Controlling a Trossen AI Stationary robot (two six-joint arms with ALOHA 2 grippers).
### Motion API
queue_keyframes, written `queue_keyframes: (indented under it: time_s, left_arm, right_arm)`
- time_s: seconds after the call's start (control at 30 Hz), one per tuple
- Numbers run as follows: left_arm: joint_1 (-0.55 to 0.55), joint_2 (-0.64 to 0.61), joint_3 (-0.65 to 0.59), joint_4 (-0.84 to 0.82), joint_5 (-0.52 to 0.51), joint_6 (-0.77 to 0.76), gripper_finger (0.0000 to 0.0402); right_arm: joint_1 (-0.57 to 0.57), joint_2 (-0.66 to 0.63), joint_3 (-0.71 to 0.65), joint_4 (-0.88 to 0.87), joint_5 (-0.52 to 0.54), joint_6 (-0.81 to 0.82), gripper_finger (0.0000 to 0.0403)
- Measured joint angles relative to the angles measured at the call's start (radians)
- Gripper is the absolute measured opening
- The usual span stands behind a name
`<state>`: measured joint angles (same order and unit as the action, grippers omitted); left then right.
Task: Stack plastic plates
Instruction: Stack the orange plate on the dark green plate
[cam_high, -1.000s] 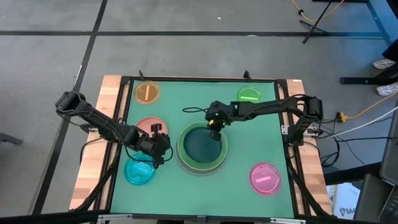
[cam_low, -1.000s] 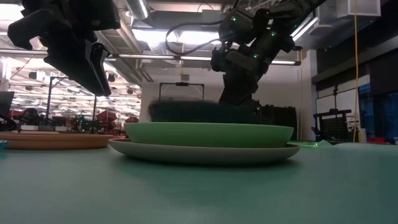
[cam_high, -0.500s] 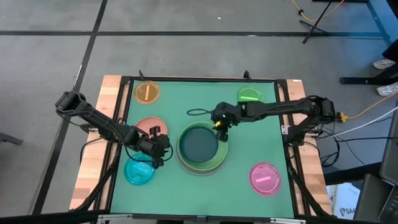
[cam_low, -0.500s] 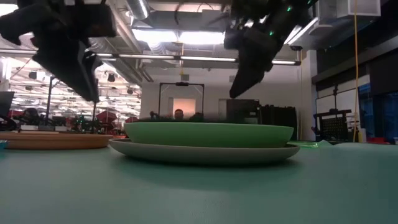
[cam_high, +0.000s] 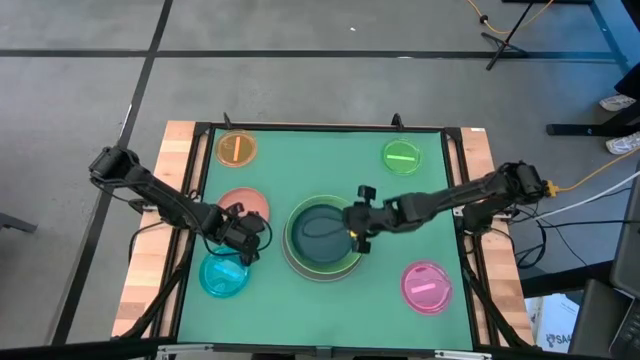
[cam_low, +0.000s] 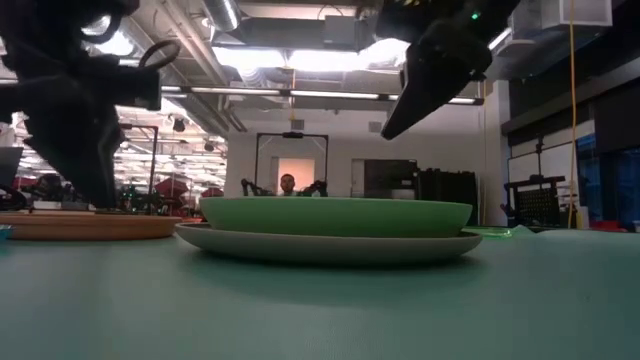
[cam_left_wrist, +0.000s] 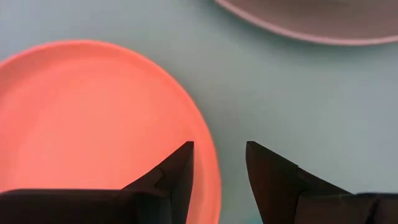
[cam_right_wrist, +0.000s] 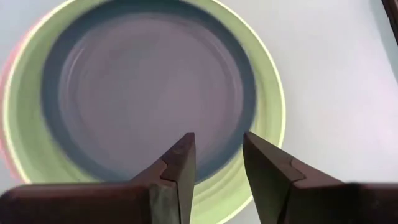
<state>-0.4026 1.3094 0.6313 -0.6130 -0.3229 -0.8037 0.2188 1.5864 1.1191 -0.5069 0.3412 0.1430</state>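
A stack stands mid-table: a grey-white plate at the bottom, a light green plate in it, and a dark green plate in that. My right gripper is open and empty, hovering over the stack's right rim; its wrist view looks down on the dark green plate. A salmon plate lies flat left of the stack. My left gripper is open, low over the salmon plate, with one finger over its rim and one outside.
Small translucent plates lie flat around the stack: orange far left, green far right, cyan near left, pink near right. Bare green mat lies between them. Wooden borders and a black frame edge the table.
My right gripper let go of the dark green plate, which dropped flat into the light green one. It then rose and swung from the stack's far rim toward its near-right rim. My left gripper moved down toward the salmon plate's rim.
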Motion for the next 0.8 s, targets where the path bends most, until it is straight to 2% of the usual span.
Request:
queue_keyframes:
  time_s: [0.17,0.53,0.67,0.8]
  left_arm:
    - [0.000,0.000,-0.042,0.048,0.002,-0.002,0.0140]
    - [0.004,0.000,-0.112,0.138,0.008,0.054,0.0135]
    - [0.006,0.000,-0.131,0.140,0.009,0.055,0.0115]
    - [0.006,0.000,-0.133,0.144,-0.001,0.059,0.0076]
  right_arm:
    - [0.044,0.000,0.000,0.002,0.040,0.012,0.0124]
    - [0.043,0.000,0.000,0.005,0.052,0.019,0.0124]
    - [0.043,0.000,0.000,0.005,0.052,0.019,0.0124]
    - [0.043,0.000,0.000,0.009,0.052,0.020,0.0124]
